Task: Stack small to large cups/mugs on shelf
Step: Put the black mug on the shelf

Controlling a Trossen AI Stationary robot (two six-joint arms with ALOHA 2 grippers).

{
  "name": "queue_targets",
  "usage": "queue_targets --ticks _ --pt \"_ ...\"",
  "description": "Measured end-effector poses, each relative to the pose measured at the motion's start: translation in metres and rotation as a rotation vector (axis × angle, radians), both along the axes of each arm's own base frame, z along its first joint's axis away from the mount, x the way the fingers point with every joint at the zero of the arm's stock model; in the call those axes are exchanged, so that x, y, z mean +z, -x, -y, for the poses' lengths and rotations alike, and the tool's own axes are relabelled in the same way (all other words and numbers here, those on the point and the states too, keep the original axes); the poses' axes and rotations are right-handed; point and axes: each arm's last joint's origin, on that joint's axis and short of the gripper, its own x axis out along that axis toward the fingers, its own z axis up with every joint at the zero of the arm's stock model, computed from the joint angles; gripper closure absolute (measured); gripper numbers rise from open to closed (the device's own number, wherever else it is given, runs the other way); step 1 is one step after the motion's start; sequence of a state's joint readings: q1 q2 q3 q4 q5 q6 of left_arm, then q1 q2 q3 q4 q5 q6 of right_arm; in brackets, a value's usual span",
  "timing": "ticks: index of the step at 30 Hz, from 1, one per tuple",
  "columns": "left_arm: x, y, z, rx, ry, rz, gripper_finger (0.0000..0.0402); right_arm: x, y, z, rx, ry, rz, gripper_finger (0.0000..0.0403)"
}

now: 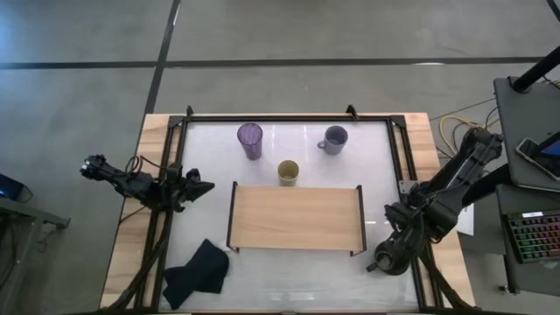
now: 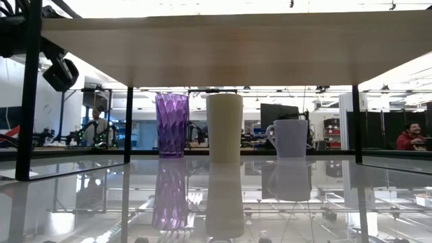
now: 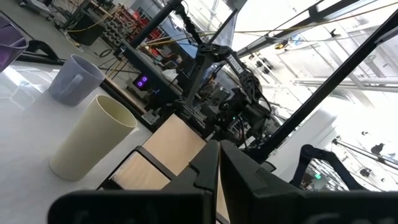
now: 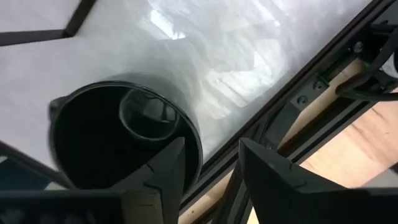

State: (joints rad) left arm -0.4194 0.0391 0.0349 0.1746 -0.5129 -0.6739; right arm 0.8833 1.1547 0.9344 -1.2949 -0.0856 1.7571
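The purple tumbler (image 1: 249, 140), the pale yellow cup (image 1: 289, 171) and the lavender-grey mug (image 1: 333, 138) stand upright on the white tabletop beyond the wood shelf (image 1: 296, 217), which carries nothing. The black mug (image 4: 118, 137) stands at the table's near right, below my right gripper (image 4: 212, 149). That gripper is open and points down, with one finger over the mug's mouth and the other outside its wall. In the high view my right gripper (image 1: 388, 255) hides most of the mug. My left gripper (image 1: 208, 185) is shut and empty at the table's left edge. My right gripper stands astride the black mug's wall (image 4: 194, 146) on the side away from the handle (image 4: 56, 102), coming from above. A gap shows between the wall and the outer finger (image 4: 273, 177). I cannot tell whether the inner finger touches the mug.
A dark cloth (image 1: 197, 271) lies on the table's near left corner. A black metal frame (image 1: 398, 157) runs around the tabletop, close beside the black mug. Free tabletop lies between the shelf and the right frame.
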Motion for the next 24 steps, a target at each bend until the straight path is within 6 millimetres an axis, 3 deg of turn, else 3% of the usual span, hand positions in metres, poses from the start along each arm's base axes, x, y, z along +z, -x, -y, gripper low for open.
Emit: queue_targets --ticks 13,24 --pt "0.000 0.000 0.000 0.010 0.002 0.000 0.0402 -0.012 -0.010 -0.013 0.103 0.009 -0.002 0.0256" --pt "0.000 0.000 -0.001 0.021 0.003 -0.001 0.0402 -0.018 -0.014 -0.018 0.240 0.004 -0.011 0.0285"
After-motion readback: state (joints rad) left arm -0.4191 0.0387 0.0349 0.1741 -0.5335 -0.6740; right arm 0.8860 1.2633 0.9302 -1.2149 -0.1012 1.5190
